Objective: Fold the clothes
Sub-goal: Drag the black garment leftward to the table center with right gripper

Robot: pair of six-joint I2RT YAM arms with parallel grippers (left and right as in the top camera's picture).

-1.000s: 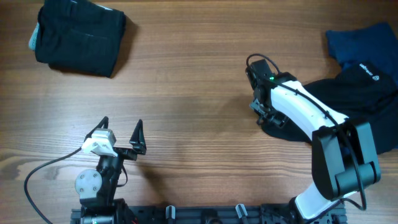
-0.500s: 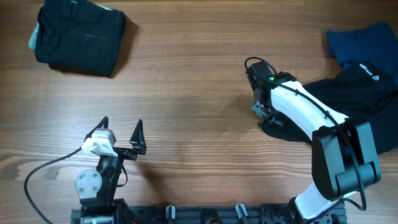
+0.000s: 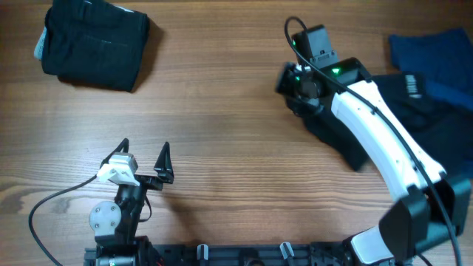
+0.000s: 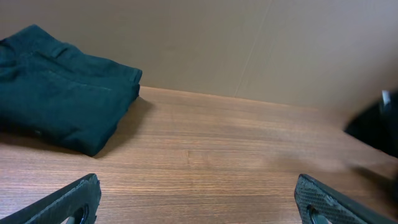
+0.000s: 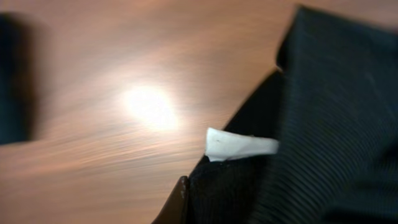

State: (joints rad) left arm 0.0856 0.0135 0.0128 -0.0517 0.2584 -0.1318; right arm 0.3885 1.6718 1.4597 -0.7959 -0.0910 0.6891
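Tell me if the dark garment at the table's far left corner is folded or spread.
Folded. The dark garment sits as a compact, thick bundle with layered edges.

The overhead camera looks straight down on my whole table [image 3: 222,96]. My left wrist view sits low, facing across it to the folded pile [image 4: 62,93] that overhead also shows; my right wrist view is close on black cloth [image 5: 336,124].

Black shirt [image 3: 417,122]: unfolded, rumpled, held up by my right gripper at the right; white mark [image 3: 411,85] near its far edge; white tag [image 5: 241,144] showing against ribbed fabric.
Blue garment [image 3: 432,52]: loose, far right corner, touching the shirt.
Black garment [image 3: 92,44]: folded flat, far left corner.
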